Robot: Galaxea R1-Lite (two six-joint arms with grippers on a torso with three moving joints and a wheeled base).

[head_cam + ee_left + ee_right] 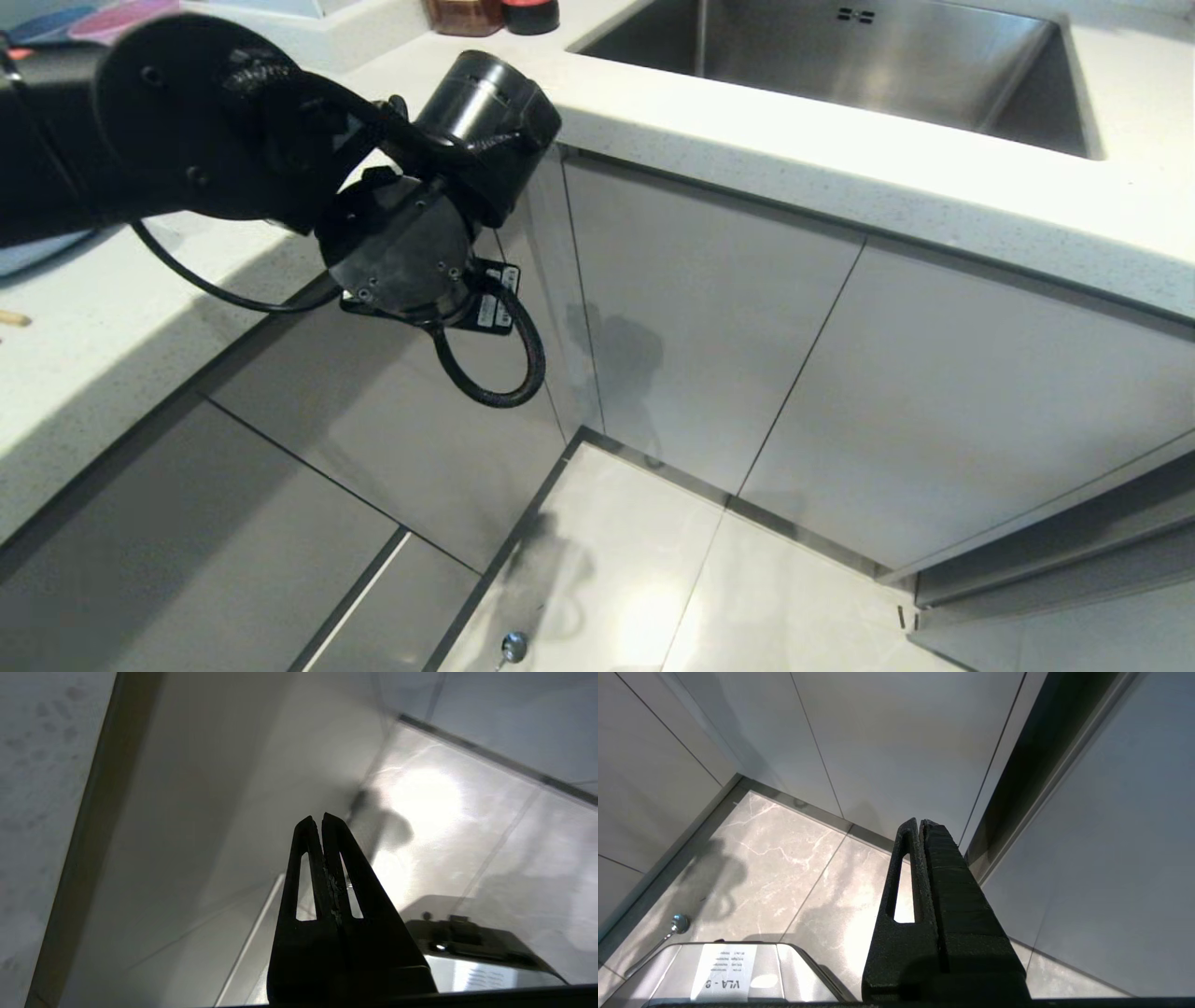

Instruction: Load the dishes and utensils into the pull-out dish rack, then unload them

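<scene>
In the head view the left arm [280, 140] hangs before the bench [840, 177] edge above closed cabinet fronts [728, 355], while the left wrist view shows the left hand [316, 820] closed and empty over open floor [420, 812], and the right wrist view the right hand [920, 823] closed and empty beside a cabinet gap [1041, 765]; no dish rack is visible.

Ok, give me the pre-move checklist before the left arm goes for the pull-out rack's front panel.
1. Left gripper empty: ok, its fingers are pressed together with nothing between them.
2. Left gripper open to take a panel edge: not ok, it is shut.
3. Right gripper out of the way: ok, shut and empty, pointing at the floor by the cabinet fronts.
4. Rack pulled out: not ok, no wire rack shows; the fronts below the countertop look flush.
5. Which panel is the rack's: cannot tell.
6. Dishes and utensils located: partly; coloured bowls show at the far corner of the counter, a blue plate's rim and a wooden handle's end at its left edge.
</scene>
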